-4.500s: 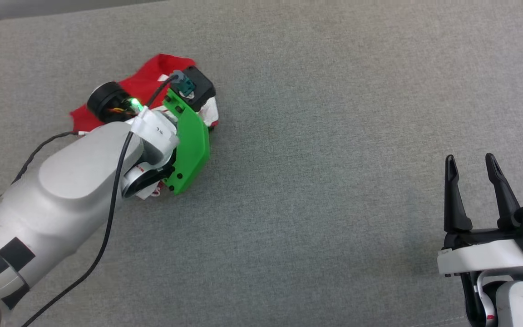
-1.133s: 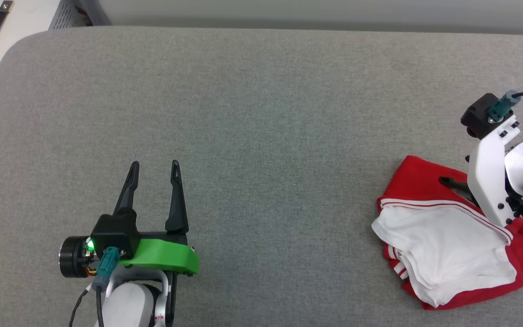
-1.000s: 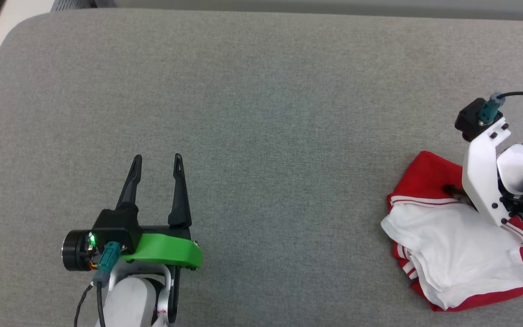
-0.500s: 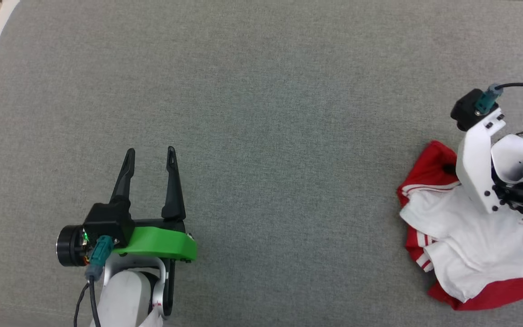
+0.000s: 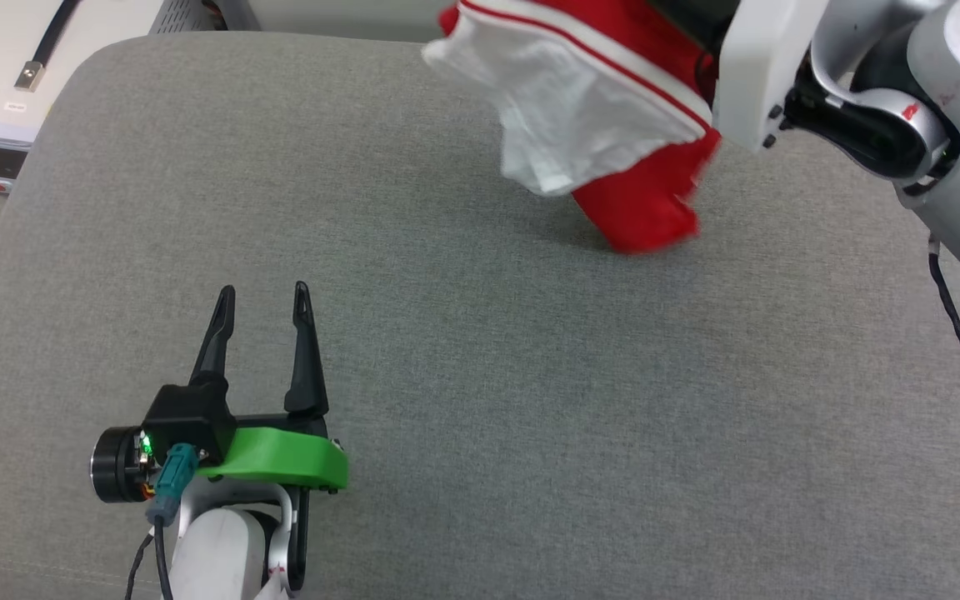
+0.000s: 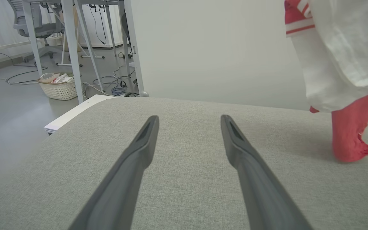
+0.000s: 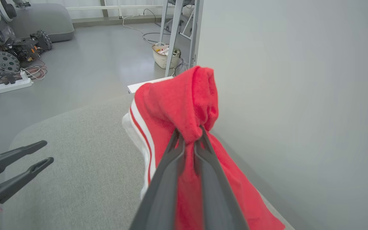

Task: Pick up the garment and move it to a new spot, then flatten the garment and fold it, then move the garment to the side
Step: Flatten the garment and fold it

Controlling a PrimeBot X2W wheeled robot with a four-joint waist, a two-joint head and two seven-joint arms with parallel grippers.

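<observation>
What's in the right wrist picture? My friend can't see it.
The right gripper, jaws shut, pinches a bunched red garment with white stripes above a grey padded surface. The left gripper is open at lower left.

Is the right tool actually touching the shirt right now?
Touching. The right wrist view shows the right tool closed on a bunch of the shirt, with red cloth pinched between its two fingers and hanging below them.

We see a grey fabric surface (image 5: pixel 480 375) against a pale wall (image 6: pixel 209 48); beyond, grey floor (image 7: pixel 91 57), metal legs (image 6: pixel 74 57), perhaps a laundry basket (image 6: pixel 58 89).
</observation>
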